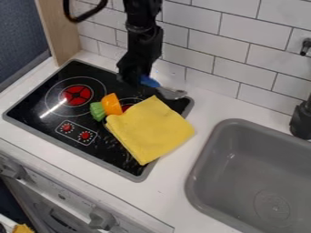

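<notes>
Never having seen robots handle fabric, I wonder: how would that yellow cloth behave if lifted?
The yellow cloth would probably droop, given its soft, folded edge. It looks thin, so likely light for its spread. Lying flat, it seems unlikely to roll.

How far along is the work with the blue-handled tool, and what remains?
Reaching the tool looks done: the gripper is at its blue handle. In hand is probably this tool, though a firm hold cannot be told. What is left cannot be settled; the metal end is by the cloth, near the back of the stove.
</notes>
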Controlling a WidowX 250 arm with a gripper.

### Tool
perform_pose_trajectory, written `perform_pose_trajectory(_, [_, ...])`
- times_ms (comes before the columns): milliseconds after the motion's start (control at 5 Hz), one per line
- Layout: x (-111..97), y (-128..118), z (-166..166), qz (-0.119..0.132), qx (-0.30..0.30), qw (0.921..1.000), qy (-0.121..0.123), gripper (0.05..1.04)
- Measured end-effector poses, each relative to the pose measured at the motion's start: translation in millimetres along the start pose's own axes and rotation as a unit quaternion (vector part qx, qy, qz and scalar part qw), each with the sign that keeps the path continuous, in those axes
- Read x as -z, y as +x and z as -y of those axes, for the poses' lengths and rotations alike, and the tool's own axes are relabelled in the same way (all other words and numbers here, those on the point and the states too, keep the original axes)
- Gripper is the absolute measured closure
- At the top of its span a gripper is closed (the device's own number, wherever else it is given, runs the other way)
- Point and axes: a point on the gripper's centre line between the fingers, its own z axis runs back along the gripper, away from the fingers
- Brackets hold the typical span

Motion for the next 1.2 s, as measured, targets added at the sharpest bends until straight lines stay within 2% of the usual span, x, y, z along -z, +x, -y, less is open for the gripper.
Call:
perform_pose_trajectory(200, [16,7,0,-0.01,0.006,0.9999,-0.012,0.677])
perform_pose_trajectory(400, [23,7,0,-0.023,-0.01,0.9995,-0.022,0.677])
perform_pose_trajectory(600, [24,3,-3,-0.03,-0.033,0.9986,-0.03,0.603])
perform_pose_trajectory(800, [25,-4,-1,-0.051,-0.074,0.9953,-0.036,0.294])
perform_pose_trajectory(1000, [25,-5,0,-0.055,-0.084,0.9941,-0.039,0.077])
perform_pose_trajectory(1200, [17,-3,1,-0.043,-0.084,0.9951,-0.031,0.075])
